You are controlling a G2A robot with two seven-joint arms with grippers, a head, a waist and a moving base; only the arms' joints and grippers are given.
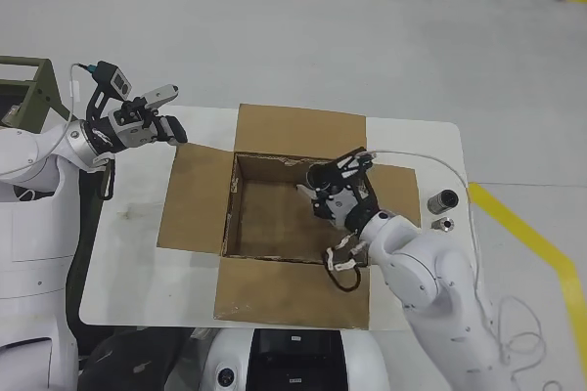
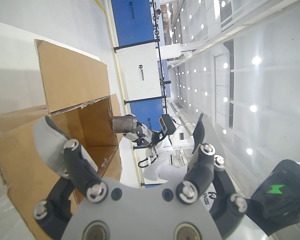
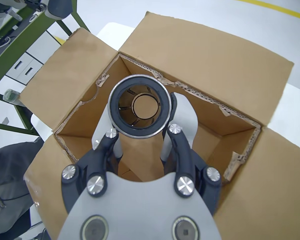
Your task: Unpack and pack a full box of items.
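The metal cylinder (image 1: 319, 176) (image 3: 114, 106) is clamped in the right gripper (image 1: 336, 184) (image 3: 140, 116), one finger pressed on each side of its wall. It is a hollow sleeve with a dark ring around its open end. In the right wrist view the brown floor of the cardboard box (image 1: 298, 127) (image 3: 202, 58) shows through its bore. The cylinder hangs over the box's opening, near the far right inside corner and apart from the walls. In the left wrist view the cylinder (image 2: 123, 124) sticks out from the right gripper (image 2: 140, 134) just beside the torn top edge of a box wall (image 2: 72, 76).

The box stands in the middle of the table (image 1: 127, 254) with all four flaps folded outward. Its far flap reaches the table's far edge and its near flap reaches the near edge. The left and right flaps lie flat toward the sides.

Two more metal cylinders rest on the table by its right edge, just past the right flap. The larger one (image 1: 443, 201) stands on its end, and the smaller one (image 1: 442, 224) sits just beside it toward the near edge.

The left gripper (image 1: 171, 112) hovers over the table's far left corner, beside the left flap. Its fingers (image 2: 52, 136) are spread wide with nothing between them.

A green metal frame (image 1: 20, 88) (image 3: 72, 13) stands on the floor beyond the table's left edge. A yellow floor line (image 1: 528, 235) runs past the right edge.
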